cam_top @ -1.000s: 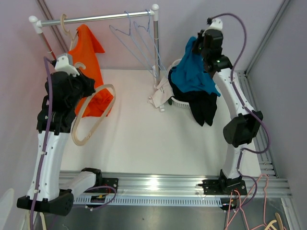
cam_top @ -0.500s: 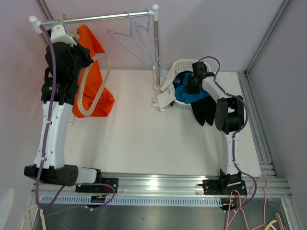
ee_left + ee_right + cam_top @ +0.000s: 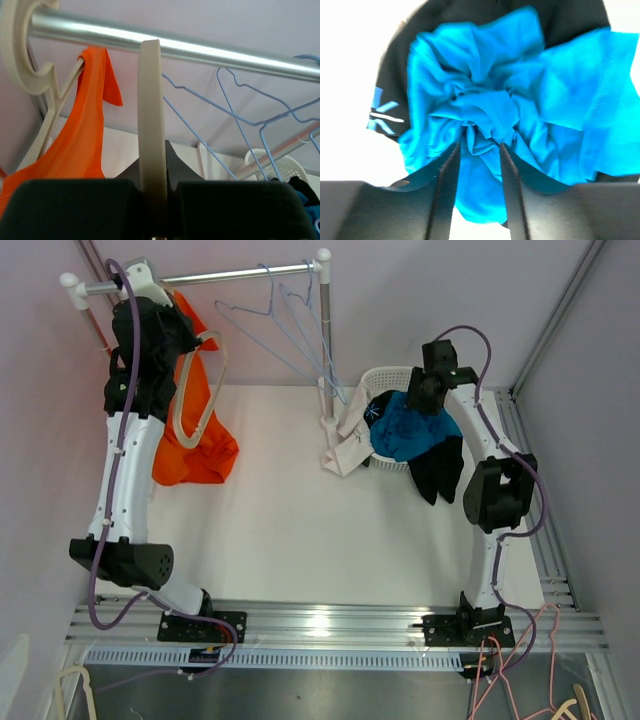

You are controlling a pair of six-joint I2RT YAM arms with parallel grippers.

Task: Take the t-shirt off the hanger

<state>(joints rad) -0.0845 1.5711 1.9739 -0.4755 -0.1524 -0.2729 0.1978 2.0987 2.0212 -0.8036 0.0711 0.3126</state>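
Note:
My left gripper (image 3: pixel 152 165) is shut on a bare cream hanger (image 3: pixel 151 125) and holds it up against the metal rail (image 3: pixel 200 50). In the top view that hanger (image 3: pixel 177 420) hangs below my left gripper (image 3: pixel 140 288). An orange t-shirt (image 3: pixel 195 455) hangs on a second cream hanger (image 3: pixel 20 70) at the rail's left end. My right gripper (image 3: pixel 428 390) hovers over the white basket (image 3: pixel 385 375). Its jaws (image 3: pixel 479 147) stand open, with nothing between them. The blue t-shirt (image 3: pixel 405 430) lies bunched in the basket.
A black garment (image 3: pixel 437 470) hangs over the basket's right side and a white one (image 3: pixel 345 445) over its left. Several blue wire hangers (image 3: pixel 280 320) hang at the rail's right end by the upright post (image 3: pixel 325 330). Walls and frame rails enclose the table.
My right gripper carried the blue t-shirt down into the basket and opened. My left arm rose and brought the cream hanger up to the rail.

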